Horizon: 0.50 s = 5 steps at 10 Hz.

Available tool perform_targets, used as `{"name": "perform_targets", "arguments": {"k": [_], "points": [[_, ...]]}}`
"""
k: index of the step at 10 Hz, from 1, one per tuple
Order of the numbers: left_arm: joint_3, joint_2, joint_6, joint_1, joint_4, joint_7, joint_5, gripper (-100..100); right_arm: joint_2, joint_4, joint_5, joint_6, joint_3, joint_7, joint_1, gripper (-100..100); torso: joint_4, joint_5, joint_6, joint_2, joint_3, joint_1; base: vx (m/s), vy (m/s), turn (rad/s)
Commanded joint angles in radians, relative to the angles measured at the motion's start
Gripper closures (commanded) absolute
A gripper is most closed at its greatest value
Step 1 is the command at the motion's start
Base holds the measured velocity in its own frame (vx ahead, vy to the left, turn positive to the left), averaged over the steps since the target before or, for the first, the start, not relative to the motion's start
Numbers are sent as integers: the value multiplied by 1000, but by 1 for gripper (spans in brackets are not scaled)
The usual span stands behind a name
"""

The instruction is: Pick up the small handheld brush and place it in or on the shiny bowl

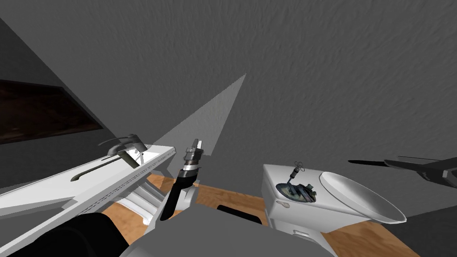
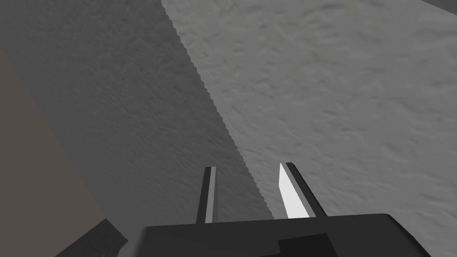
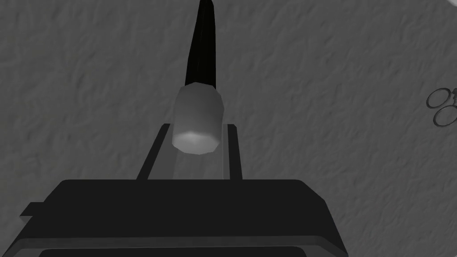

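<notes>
Carrying the light-grey-headed, black-handled small brush clamped between the right gripper fingers, well off the white toilet tank lid edge; next likely needing swinging over the shiny dark bowl mid-lid, then lowering. Left gripper narrowly parted, empty.

A white toilet is seen close by the held brush. A small looped metal item is set on its tank, past the brush's tip. A white basin with a grey faucet is close by on the left, over wood flooring.
</notes>
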Motion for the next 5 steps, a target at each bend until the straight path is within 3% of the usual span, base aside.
{"name": "perform_targets", "arguments": {"k": [1, 5], "points": [[0, 0, 0, 0, 0, 0, 0, 0, -22, 0, 0, -3, -14, -20, 37, 100, 0, 0, 0, 0, 0, 0, 27, -81, -103], [0, 0, 0, 0, 0, 0, 0, 0, -73, 0, 1, -7, -2, -43, 107, 100, 0, 0, 0, -1, -1, 2, 28, -70, -82]]}}
